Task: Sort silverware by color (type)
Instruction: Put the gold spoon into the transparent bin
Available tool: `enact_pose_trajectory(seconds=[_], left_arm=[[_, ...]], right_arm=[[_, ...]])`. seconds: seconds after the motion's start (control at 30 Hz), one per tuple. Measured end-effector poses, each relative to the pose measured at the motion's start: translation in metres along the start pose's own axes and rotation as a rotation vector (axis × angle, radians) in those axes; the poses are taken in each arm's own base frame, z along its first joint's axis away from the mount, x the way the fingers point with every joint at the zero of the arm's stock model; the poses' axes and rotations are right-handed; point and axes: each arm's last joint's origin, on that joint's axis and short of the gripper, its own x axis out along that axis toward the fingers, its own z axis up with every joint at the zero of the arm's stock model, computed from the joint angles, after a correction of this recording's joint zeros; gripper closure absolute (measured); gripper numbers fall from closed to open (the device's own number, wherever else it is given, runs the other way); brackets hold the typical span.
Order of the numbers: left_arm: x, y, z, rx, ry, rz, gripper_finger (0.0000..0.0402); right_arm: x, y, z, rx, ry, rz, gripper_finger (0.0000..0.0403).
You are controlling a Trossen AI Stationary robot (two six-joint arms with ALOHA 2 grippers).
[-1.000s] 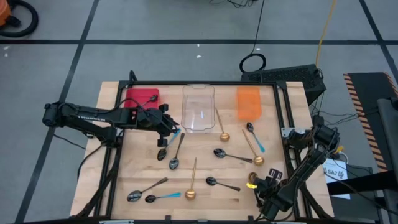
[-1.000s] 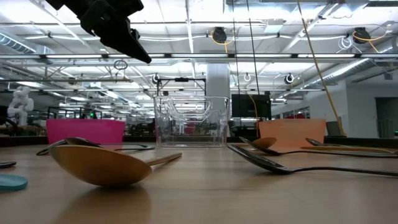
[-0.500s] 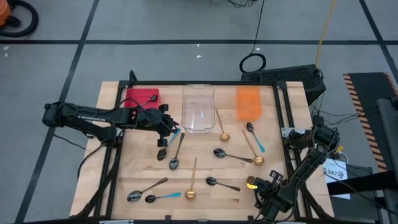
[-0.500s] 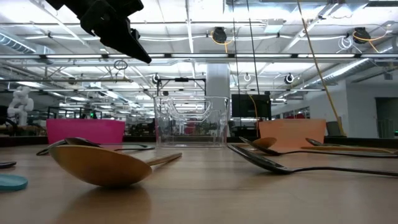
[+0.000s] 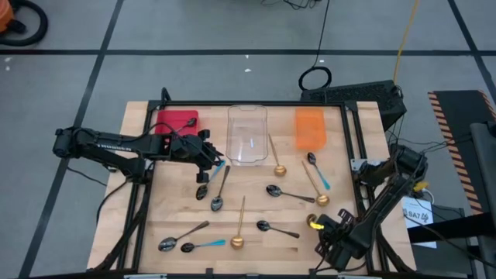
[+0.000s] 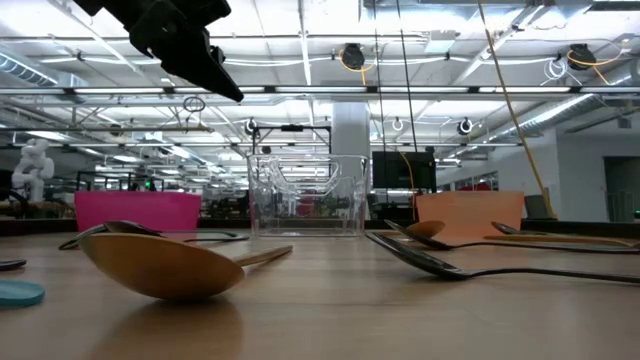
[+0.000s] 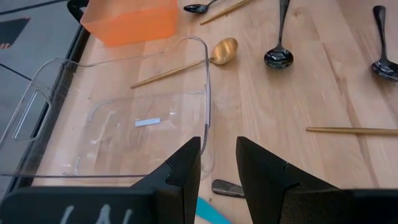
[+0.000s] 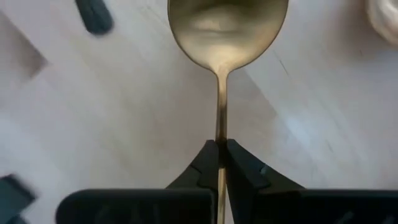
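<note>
Looking at your right gripper (image 8: 219,163), you find its fingers clamped on the slim handle of a gold spoon (image 8: 225,28), bowl pointing away, down at about 5 o'clock on the bench (image 5: 178,221). Your left gripper (image 7: 217,163) hovers at 10 o'clock beside the clear bin (image 7: 112,124), fingers slightly apart, holding nothing. The other spoons lie scattered across the bench's middle.

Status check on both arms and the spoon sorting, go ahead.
Right gripper shut on gold spoon handle, near table's front right corner. Left gripper open, hovering by clear bin, holding nothing. No obstruction seen.
</note>
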Motion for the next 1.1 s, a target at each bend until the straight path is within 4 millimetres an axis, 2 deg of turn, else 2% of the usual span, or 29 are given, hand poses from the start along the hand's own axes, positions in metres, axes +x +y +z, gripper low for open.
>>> enact_pose_trajectory(seconds=[0.2,0.43,0.87,1.1], left_arm=[[0.000,0.000,0.000,0.037,0.000,0.000,0.0291],[-0.005,0.003,0.001,0.085,-0.014,0.011,0.0291],[-0.052,0.033,-0.001,0.086,-0.110,0.195,0.0291],[-0.071,0.044,-0.012,0.039,-0.081,0.249,0.0291]], right_arm=[[-0.021,-0.007,0.025,0.137,-0.079,0.088,0.0399],[-0.032,-0.020,0.078,0.183,-0.109,0.122,0.0399],[-0.045,-0.066,0.183,0.193,-0.144,0.207,0.0399],[-0.066,-0.096,0.237,0.251,-0.266,0.226,0.0399]])
